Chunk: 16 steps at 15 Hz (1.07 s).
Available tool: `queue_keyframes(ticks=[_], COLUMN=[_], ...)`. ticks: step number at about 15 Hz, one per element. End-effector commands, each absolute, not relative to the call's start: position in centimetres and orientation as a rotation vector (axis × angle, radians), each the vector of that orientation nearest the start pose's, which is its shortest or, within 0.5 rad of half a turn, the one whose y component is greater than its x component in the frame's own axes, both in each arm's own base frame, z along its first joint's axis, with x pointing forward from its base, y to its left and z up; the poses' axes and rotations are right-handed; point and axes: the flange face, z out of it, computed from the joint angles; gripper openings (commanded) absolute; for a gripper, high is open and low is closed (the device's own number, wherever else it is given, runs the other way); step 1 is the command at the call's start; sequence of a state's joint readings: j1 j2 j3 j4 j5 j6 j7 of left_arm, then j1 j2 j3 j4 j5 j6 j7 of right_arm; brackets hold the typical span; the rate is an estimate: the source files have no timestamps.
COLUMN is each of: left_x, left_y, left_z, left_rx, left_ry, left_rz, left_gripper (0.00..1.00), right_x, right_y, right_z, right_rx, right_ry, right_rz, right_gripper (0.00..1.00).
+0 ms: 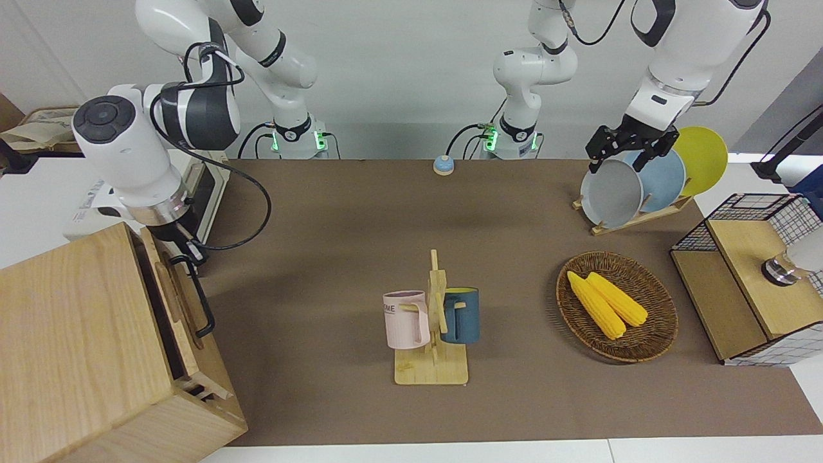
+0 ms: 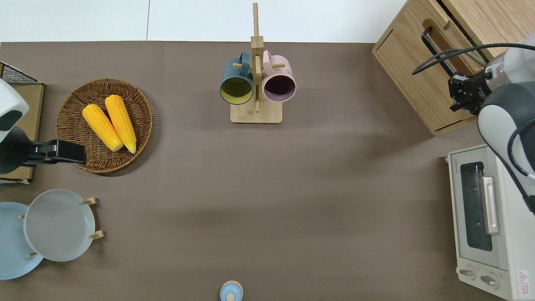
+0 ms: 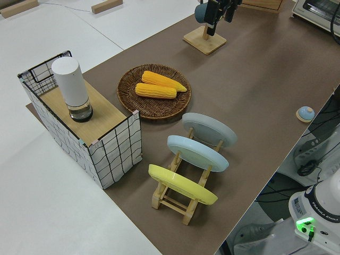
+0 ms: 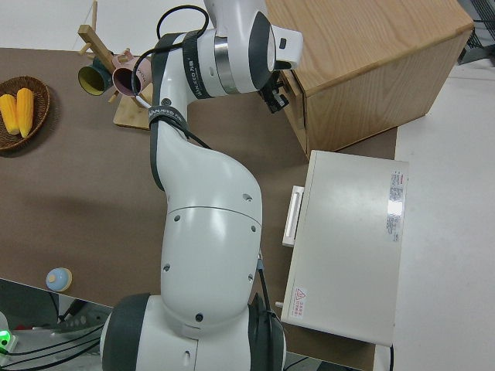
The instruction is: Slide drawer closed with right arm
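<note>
The light-wood drawer (image 1: 172,302) sits in the pale wooden cabinet (image 1: 77,334) at the right arm's end of the table. Only a narrow dark gap shows between its front and the cabinet. Its black bar handle (image 1: 200,302) faces the table's middle; in the overhead view the handle (image 2: 434,42) runs along the drawer front (image 2: 453,46). My right gripper (image 1: 183,247) rests against the drawer front at the end nearer the robots, beside the handle; it also shows in the overhead view (image 2: 462,92) and the right side view (image 4: 277,99). My left arm is parked, its gripper (image 1: 620,157) open and empty.
A white oven (image 2: 485,217) stands nearer the robots than the cabinet. A mug rack (image 1: 432,334) with two mugs stands mid-table. A wicker basket (image 1: 662,328) with corn, a plate rack (image 1: 611,193) and a wire-mesh box (image 1: 759,283) stand toward the left arm's end.
</note>
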<state>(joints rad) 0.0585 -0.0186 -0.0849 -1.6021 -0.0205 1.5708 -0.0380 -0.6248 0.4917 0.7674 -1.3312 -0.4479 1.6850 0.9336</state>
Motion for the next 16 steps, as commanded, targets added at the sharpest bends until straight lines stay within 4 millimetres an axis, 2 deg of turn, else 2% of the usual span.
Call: queue_keyframes(ticks=[1, 8, 14, 16], left_x=[54.5, 54.5, 54.5, 54.5], left_y=[-1.6, -1.7, -1.7, -1.6], left_z=[62.4, 62.4, 62.5, 62.4], left_rx=[-3.147, -3.147, -3.147, -3.147], left_ry=[-0.005, -0.002, -0.005, -0.005], left_rz=[0.015, 0.015, 0.012, 0.015], left_gripper=[1.0, 1.0, 1.0, 1.0], right_x=[68.0, 68.0, 67.9, 67.8], right_y=[-7.0, -7.4, -6.3, -4.9], right_z=[50.7, 51.1, 51.2, 51.4], right_rx=[-2.98, -2.994, -3.017, -3.029], right_ry=[1.238, 1.223, 1.211, 1.2], right_rz=[-0.078, -0.107, -0.104, -0.098], right_gripper=[0.0, 0.0, 0.0, 0.0])
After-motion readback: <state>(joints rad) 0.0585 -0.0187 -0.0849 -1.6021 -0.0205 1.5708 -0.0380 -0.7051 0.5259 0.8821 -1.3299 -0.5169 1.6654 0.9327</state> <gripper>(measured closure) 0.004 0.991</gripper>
